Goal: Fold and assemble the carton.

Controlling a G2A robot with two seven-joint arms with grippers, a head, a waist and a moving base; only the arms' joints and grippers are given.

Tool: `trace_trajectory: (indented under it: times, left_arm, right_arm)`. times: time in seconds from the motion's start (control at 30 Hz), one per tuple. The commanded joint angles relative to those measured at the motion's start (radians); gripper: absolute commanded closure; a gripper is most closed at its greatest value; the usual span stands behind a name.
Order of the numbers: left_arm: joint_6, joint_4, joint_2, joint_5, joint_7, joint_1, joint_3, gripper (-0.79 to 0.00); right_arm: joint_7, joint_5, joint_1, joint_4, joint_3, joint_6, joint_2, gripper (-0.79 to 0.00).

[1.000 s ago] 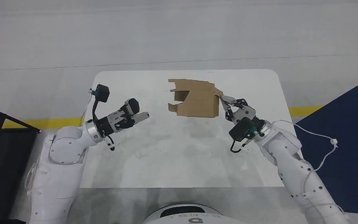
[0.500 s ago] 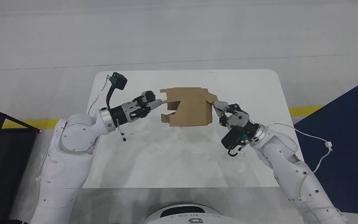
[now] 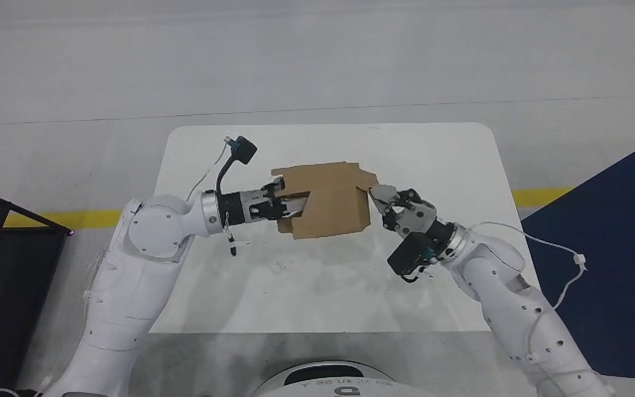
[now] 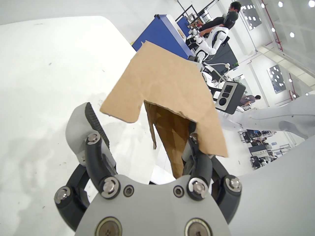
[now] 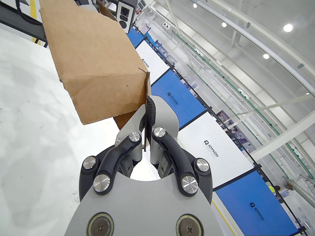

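While the brown carton (image 3: 322, 198) sits half-formed at the centre of the top view, over the white table (image 3: 437, 149), the right gripper (image 5: 147, 114) pinches its right-hand corner, fingers closed tight on the cardboard. The left gripper (image 4: 145, 133) meets the carton's left end, fingers spread wide around the loose cardboard, gripping nothing. Folding cleanly likely needs the right grip firm while the left presses along the crease.

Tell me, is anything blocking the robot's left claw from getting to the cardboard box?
No, nothing visible is in the way. The left gripper is open and right at the carton, with a flap between its fingers. The right gripper is shut on the carton's other side.
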State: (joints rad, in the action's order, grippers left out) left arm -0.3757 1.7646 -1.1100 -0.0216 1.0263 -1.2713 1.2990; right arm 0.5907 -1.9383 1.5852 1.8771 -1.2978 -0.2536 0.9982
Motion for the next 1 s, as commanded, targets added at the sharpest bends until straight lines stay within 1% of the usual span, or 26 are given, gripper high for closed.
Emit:
trace_trajectory:
  times: [0.0, 0.07, 0.1, 0.17, 0.2, 0.3, 0.33, 0.37, 0.4, 0.47, 0.57, 0.63, 0.73, 0.87, 0.97]
  left_arm:
    - [0.003, -0.008, -0.001, 0.015, 0.012, 0.011, -0.021, -0.727]
    - [0.004, -0.015, -0.002, 0.021, 0.01, 0.02, -0.035, -0.693]
    - [0.003, -0.016, -0.002, 0.024, 0.01, 0.023, -0.043, -0.653]
    - [0.0, -0.023, -0.002, 0.04, 0.012, 0.028, -0.054, -0.526]
    - [-0.001, -0.026, -0.002, 0.048, 0.013, 0.03, -0.058, -0.419]
    - [-0.007, -0.037, -0.001, 0.075, 0.021, 0.034, -0.065, -0.262]
    - [-0.009, -0.04, 0.0, 0.084, 0.024, 0.034, -0.065, -0.154]
    - [-0.012, -0.043, 0.001, 0.088, 0.025, 0.034, -0.064, -0.012]
    - [-0.014, -0.046, 0.002, 0.09, 0.026, 0.034, -0.062, 0.0]
    - [-0.015, -0.052, 0.004, 0.093, 0.026, 0.032, -0.059, 0.0]
    - [-0.015, -0.054, 0.007, 0.092, 0.019, 0.028, -0.055, 0.0]
    - [-0.014, -0.056, 0.008, 0.098, 0.016, 0.025, -0.054, 0.0]
    - [-0.002, -0.066, 0.01, 0.142, 0.026, 0.021, -0.058, 0.0]
    - [0.059, -0.119, 0.008, 0.294, 0.072, 0.037, -0.065, 0.0]
    - [0.116, -0.18, 0.006, 0.412, 0.109, 0.059, -0.067, 0.0]
  right_arm:
    - [0.006, -0.005, 0.0, 0.007, 0.006, -0.005, 0.0, 0.0]
    - [0.01, -0.009, 0.0, 0.01, 0.011, -0.007, 0.001, 0.0]
    - [0.011, -0.011, 0.001, 0.011, 0.012, -0.007, 0.001, 0.0]
    - [0.014, -0.011, 0.001, 0.013, 0.016, -0.01, 0.001, 0.0]
    - [0.016, -0.011, 0.001, 0.012, 0.017, -0.012, 0.001, 0.0]
    - [0.018, -0.011, 0.002, 0.009, 0.02, -0.011, 0.002, 0.0]
    - [0.018, -0.012, 0.001, 0.008, 0.021, -0.01, 0.002, 0.0]
    - [0.017, -0.01, 0.001, 0.006, 0.022, -0.01, 0.003, 0.0]
    - [0.017, -0.008, 0.002, 0.004, 0.022, -0.009, 0.003, 0.0]
    - [0.017, -0.005, 0.003, 0.002, 0.023, -0.01, 0.003, -0.24]
    - [0.019, -0.003, 0.004, 0.0, 0.022, -0.013, 0.003, -0.311]
    - [0.022, 0.0, 0.005, 0.001, 0.022, -0.016, 0.003, -0.329]
    - [0.029, 0.008, 0.006, 0.002, 0.023, -0.026, 0.003, -0.332]
    - [0.056, 0.05, 0.006, -0.001, 0.017, -0.059, 0.003, -0.351]
    - [0.079, 0.084, 0.008, -0.004, 0.0, -0.083, 0.001, -0.348]
